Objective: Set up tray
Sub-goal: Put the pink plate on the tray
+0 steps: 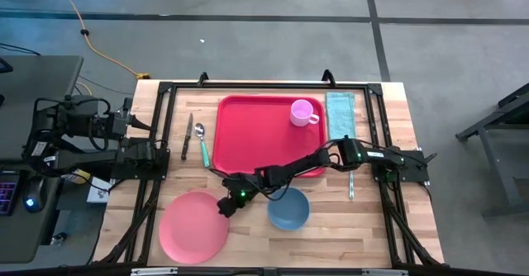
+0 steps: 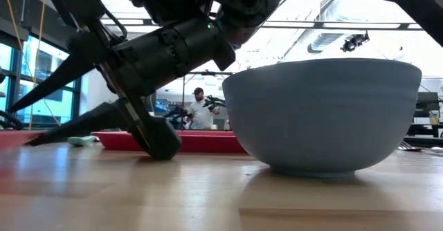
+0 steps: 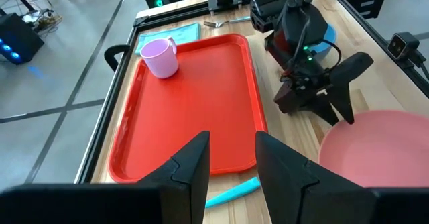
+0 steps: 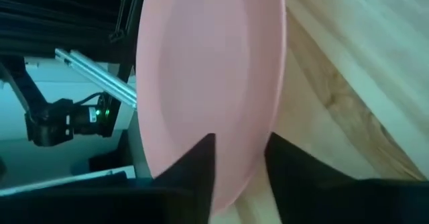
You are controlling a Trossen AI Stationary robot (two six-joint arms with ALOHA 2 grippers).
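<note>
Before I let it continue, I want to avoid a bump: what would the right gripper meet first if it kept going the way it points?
Most likely the pink plate; the right gripper points at its rim, fingers apart.

Even bright overhead light, soft shadows, backlit windows in low view, blurred near bowl [image 2: 322, 113], right wrist view soft.

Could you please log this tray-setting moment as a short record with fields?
tray: red, at the table's middle, far side
on tray: pink cup
off tray: pink plate, blue bowl, both on the near side
right gripper: jaws apart at the plate's rim, beside the bowl
left gripper: jaws apart, empty, at the tray's edge
</note>
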